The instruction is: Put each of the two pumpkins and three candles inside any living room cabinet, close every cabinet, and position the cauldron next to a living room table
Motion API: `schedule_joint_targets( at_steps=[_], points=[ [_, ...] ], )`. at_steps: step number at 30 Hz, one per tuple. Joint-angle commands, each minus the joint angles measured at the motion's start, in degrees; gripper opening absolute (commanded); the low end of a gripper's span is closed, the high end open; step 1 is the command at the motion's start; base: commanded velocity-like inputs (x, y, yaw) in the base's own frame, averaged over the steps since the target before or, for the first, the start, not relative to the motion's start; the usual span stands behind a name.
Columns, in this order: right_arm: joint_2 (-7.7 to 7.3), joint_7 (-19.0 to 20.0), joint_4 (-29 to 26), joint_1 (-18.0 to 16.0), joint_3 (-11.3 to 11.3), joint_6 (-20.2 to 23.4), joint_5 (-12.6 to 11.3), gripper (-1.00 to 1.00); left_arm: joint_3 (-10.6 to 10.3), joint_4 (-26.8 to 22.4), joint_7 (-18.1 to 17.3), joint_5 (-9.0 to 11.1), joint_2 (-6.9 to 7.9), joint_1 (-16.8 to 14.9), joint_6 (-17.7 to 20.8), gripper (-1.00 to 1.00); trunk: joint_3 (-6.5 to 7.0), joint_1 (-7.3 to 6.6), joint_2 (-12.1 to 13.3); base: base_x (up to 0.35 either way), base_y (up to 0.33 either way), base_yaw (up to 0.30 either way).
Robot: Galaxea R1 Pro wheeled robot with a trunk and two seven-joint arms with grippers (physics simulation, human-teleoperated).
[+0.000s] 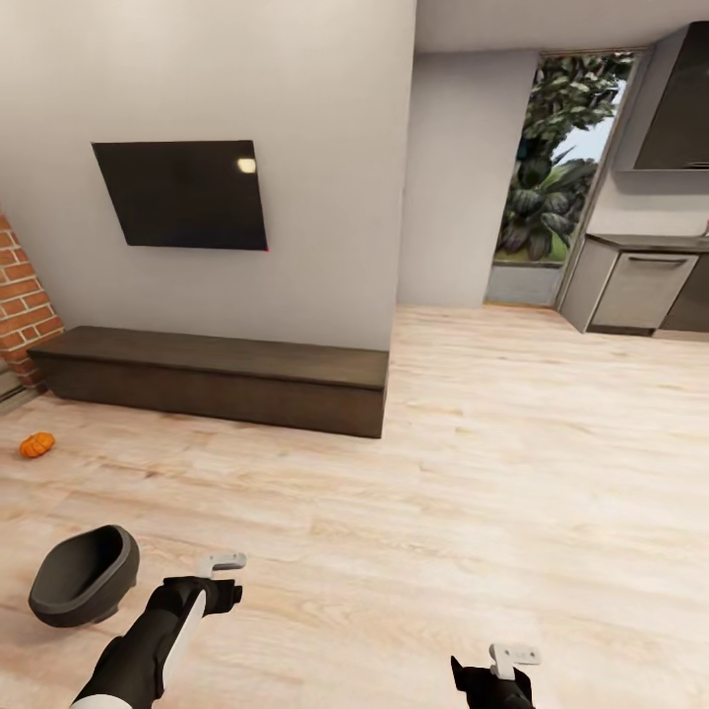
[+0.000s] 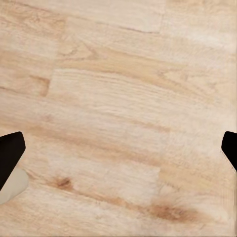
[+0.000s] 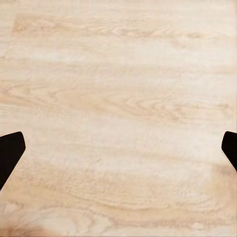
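Note:
One orange pumpkin (image 1: 36, 445) lies on the wood floor in front of the left end of the long dark-brown cabinet (image 1: 217, 379), whose fronts are all shut. The dark grey cauldron (image 1: 84, 576) sits on the floor at the lower left, upright with its mouth facing up. Just right of the cauldron, my left gripper (image 1: 219, 581) hangs open over bare floor (image 2: 118, 153). My right gripper (image 1: 507, 670) is open too, low at the frame's edge above the planks (image 3: 118, 153). The candles and the table are out of view.
A black TV (image 1: 187, 194) hangs on the wall above the cabinet. A red brick column (image 1: 20, 305) stands at the far left. Grey kitchen units (image 1: 640, 286) and a tall window (image 1: 551, 167) lie at the back right, across wide wood floor (image 1: 512, 453).

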Motion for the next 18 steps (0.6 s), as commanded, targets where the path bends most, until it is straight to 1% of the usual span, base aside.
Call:
schedule_joint_targets(
  at_steps=[1,8,18],
  points=[
    [0.02,0.2,-0.1,0.0,-0.1,0.3,-0.5,1.0,0.0,-0.1,0.2,0.0,-0.01,0.0,0.3,1.0,-0.06,0.03,0.0,0.281,-0.22,0.223],
    [0.02,0.2,-0.1,0.0,-0.1,0.3,-0.4,1.0,0.0,-0.1,0.2,0.0,-0.01,0.0,0.3,1.0,-0.06,0.03,0.0,0.28,-0.222,0.243],
    [0.02,0.2,-0.1,0.0,0.0,0.3,-0.4,1.0,0.0,-0.1,0.2,0.0,-0.01,0.0,0.3,1.0,-0.06,0.03,0.0,0.28,-0.223,0.28]
  ],
)
